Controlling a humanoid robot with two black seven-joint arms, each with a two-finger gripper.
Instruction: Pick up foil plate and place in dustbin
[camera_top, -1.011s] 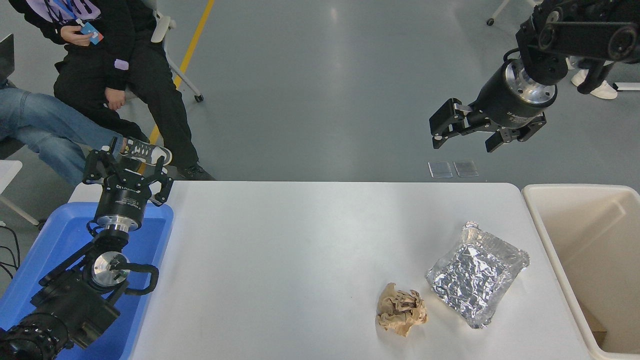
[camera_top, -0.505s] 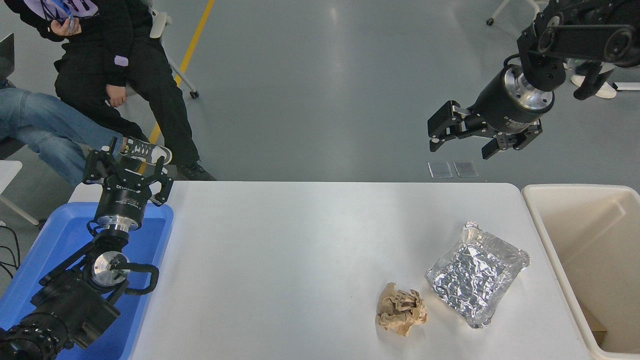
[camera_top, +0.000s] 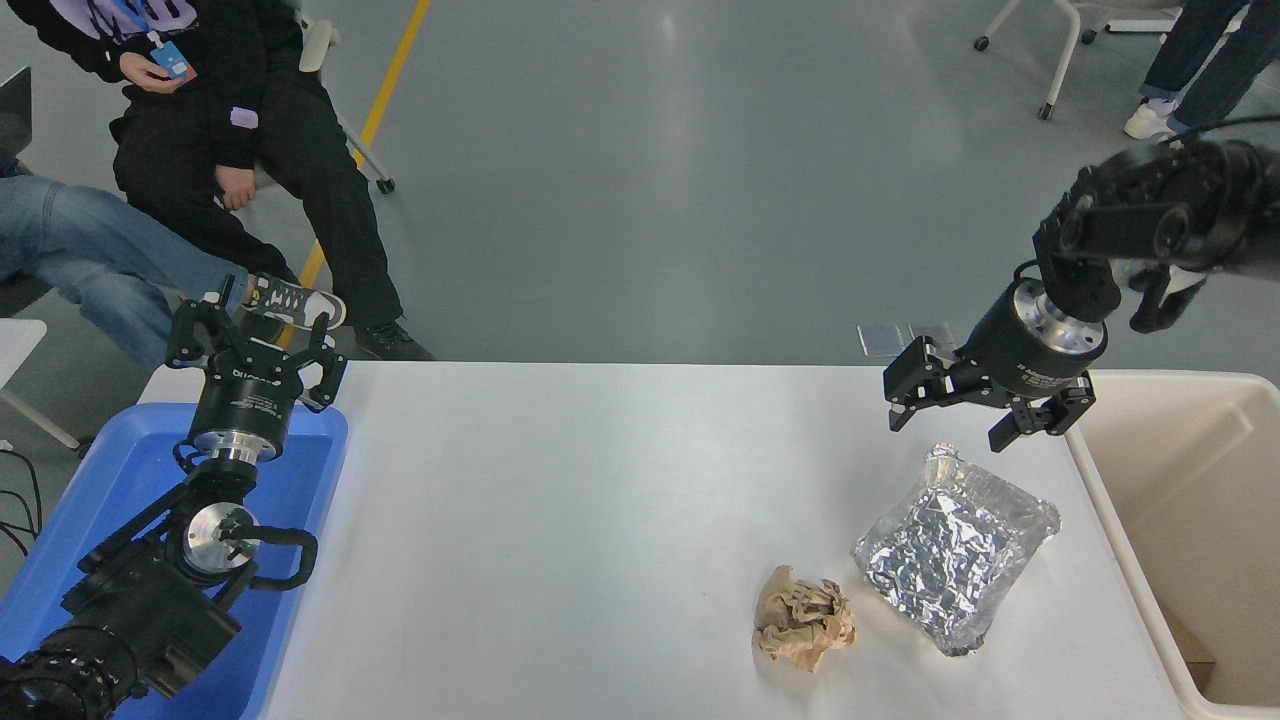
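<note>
Grey shop floor behind a white rectangular counter (camera_top: 600, 480). Right black gripper (camera_top: 985, 415) hangs over the counter's far right part, jaws spread wide, holding nothing, fingers pointing down toward the surface. It sits just above and behind the far end of the crinkled shiny silver aluminium-foil plate (camera_top: 955, 545), not touching it. Foil plate lies flat on the counter near the right edge, rim up, turned at an angle. Crumpled tan paper ball (camera_top: 803, 618) rests just left of the plate's near corner, small gap between them. Large cream rectangular plastic dustbin (camera_top: 1110, 470) stands against the counter's right edge, right beside the plate; right arm reaches in above its far rim. Left black gripper (camera_top: 255, 345) parked at lower left, fingers splayed open, empty, over the far edge of a bright blue shallow plastic tub (camera_top: 120, 480). Two seated persons at top left: one in black clothes (camera_top: 260, 130), one showing blue jeans (camera_top: 90, 255). Another person's legs (camera_top: 1190, 60) at top right by a chair.
</note>
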